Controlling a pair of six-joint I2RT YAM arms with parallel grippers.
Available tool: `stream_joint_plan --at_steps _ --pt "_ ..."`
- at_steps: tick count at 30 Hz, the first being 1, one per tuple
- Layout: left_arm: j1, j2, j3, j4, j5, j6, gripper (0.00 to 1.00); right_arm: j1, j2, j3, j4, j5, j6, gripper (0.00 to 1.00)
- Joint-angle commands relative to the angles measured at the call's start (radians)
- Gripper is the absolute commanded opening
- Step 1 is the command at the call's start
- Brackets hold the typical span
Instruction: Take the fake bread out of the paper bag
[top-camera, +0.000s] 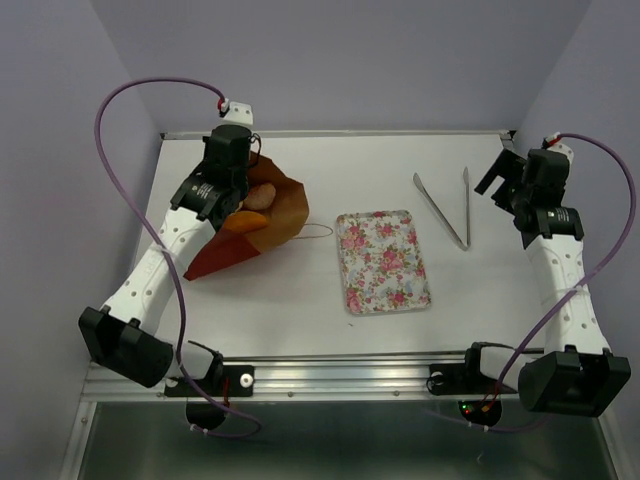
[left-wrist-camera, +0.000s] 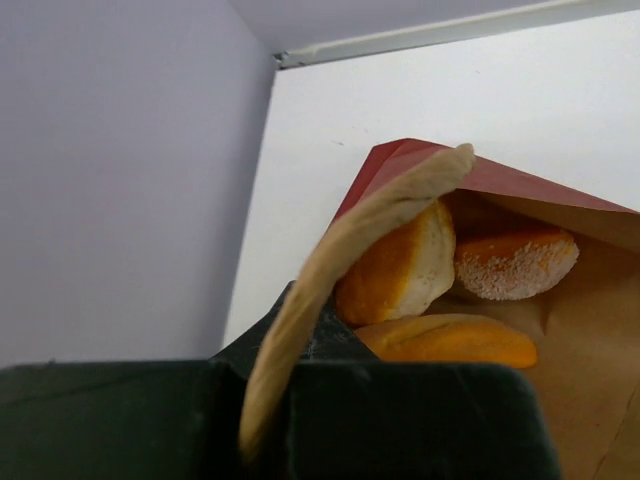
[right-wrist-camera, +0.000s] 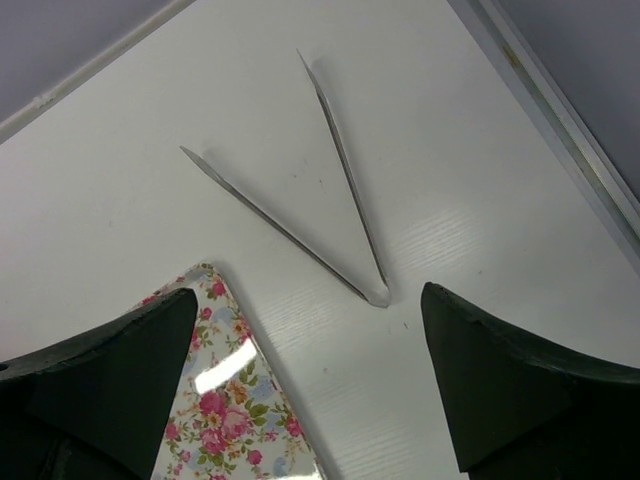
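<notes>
While the bag (top-camera: 222, 252) is upright near the desk's far left corner with its mouth gaping, the bread (left-wrist-camera: 395, 268) sits just inside.

- Bread: three pieces show at the left wrist, a pale-ended roll, a bun (left-wrist-camera: 515, 262) and a loaf (left-wrist-camera: 450, 340). No fourth piece is visible.
- Left gripper (left-wrist-camera: 290, 345): fingers pressed together, apparently pinching the handle (left-wrist-camera: 345, 245) at the bag's mouth.
- Right gripper (right-wrist-camera: 308, 293): fingers spread, holding nothing, near the far right corner.
- Step, as judged: opening the bag for a first pick. Hold the handle high so the mouth stays wide, and take the roll first, since it is nearest the rim.
- Obstructions: the handle crosses in front of the roll, and the bag's wall overhangs the bun.
- Tongs (right-wrist-camera: 330, 225): lying on the desk below the right gripper.
- Tray (top-camera: 383, 262): at mid-desk, between the bag and the tongs, touching neither.
</notes>
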Motion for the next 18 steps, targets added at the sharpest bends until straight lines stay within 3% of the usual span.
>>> stream_joint_plan --at_steps 1,10,14,18 --pt "0.001 0.018 0.01 0.205 -0.156 0.203 0.0 0.003 0.014 -0.007 0.002 -0.018 -0.021 1.0" --pt "-0.053 0.076 -0.116 0.153 -0.069 0.03 0.0 0.003 0.112 -0.029 0.017 -0.034 -0.067 1.0" --pt "-0.12 0.088 -0.216 0.167 -0.112 -0.028 0.0 0.003 0.213 -0.033 0.058 -0.062 -0.134 1.0" --pt "-0.157 0.076 -0.263 0.178 -0.157 -0.051 0.0 0.003 0.294 -0.013 0.098 -0.288 -0.353 1.0"
